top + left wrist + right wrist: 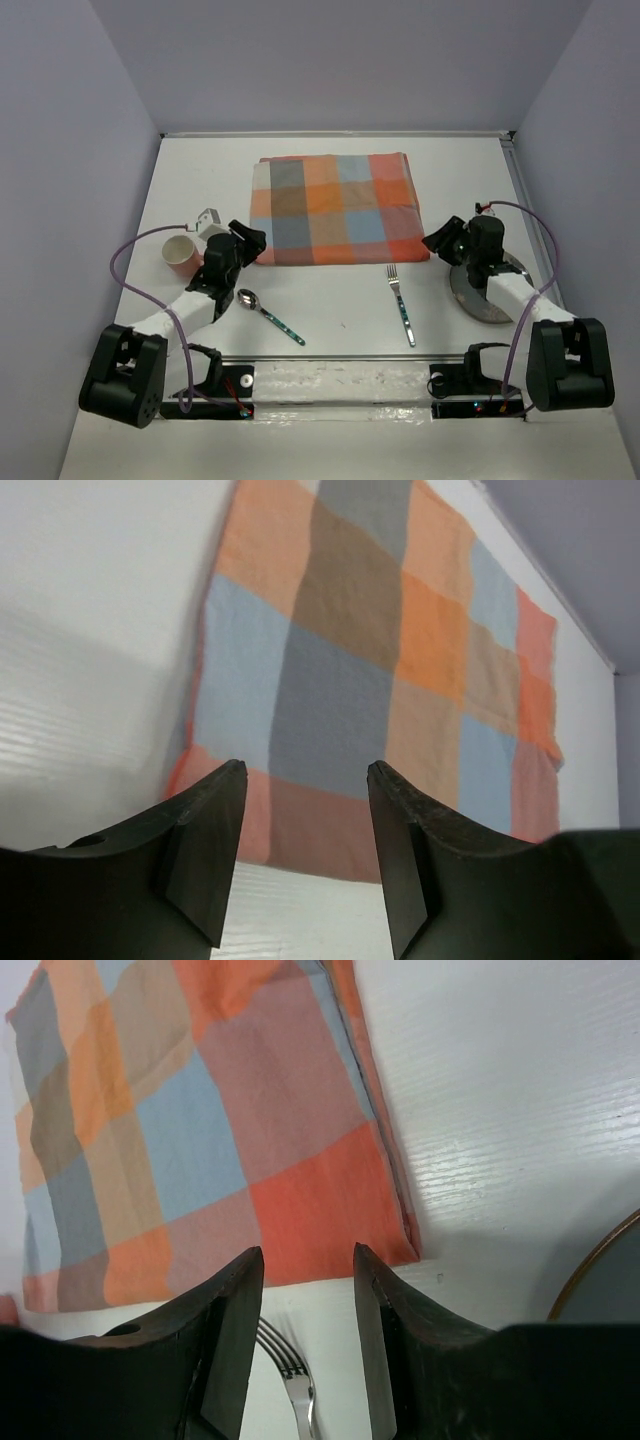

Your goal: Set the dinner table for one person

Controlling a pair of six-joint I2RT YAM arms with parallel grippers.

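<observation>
Black left gripper and right gripper, agape, seemingly over cloth corners.

Nothing written can be read in any view: no text, label, brand, number or sign. The checked cloth, lying just ahead of the jaws of the left gripper and the right gripper, shows only coloured squares, and the dinner table under it is plain white. The small white and grey object beside the left jaws, next to the pink cup, is too small to tell whether it bears print.
</observation>
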